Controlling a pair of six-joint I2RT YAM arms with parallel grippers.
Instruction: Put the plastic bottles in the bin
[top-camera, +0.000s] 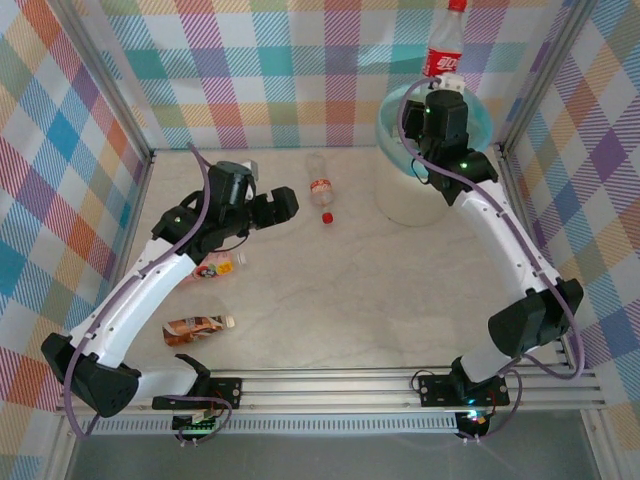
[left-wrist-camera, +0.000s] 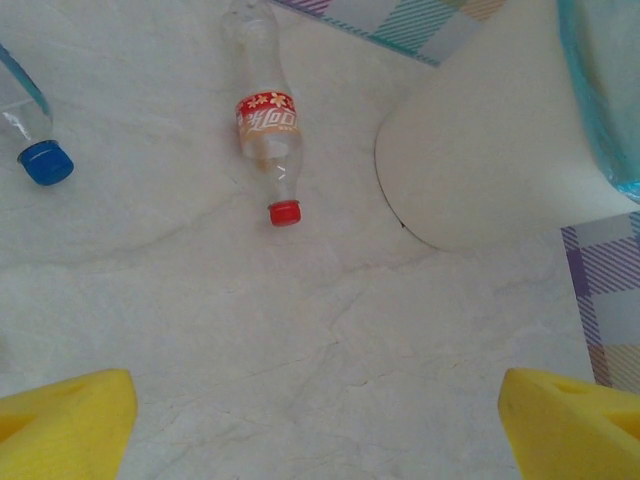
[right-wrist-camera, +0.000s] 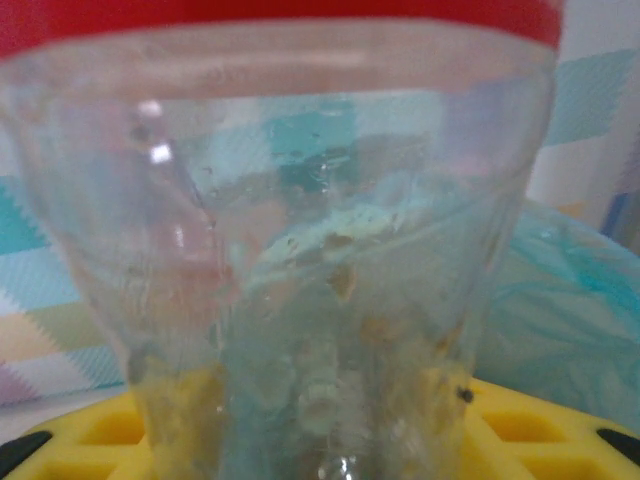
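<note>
The right arm reached far forward with its wrist raised. The right gripper (top-camera: 447, 90) was clamped on the base of an upright red-labelled bottle (top-camera: 443, 55), with the bin (top-camera: 400, 205) just below its jaws. The left arm was raised high over the table (top-camera: 380, 300). The left gripper (left-wrist-camera: 320, 420) was spread wide and empty, and a red-capped bottle (left-wrist-camera: 268, 125) lay ahead of its jaws.

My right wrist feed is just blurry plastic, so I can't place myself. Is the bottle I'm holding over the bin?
Observer: Yes; from the top, the right end effector holds the tall clear red-capped plastic bottle upright over the round white teal-lined bin.
Operator: Any bottles on the table?
Observer: Yes, a small clear red-labelled plastic bottle lies left of the bin.
Operator: And the left arm?
Observer: The left end effector stands open and empty.
</note>
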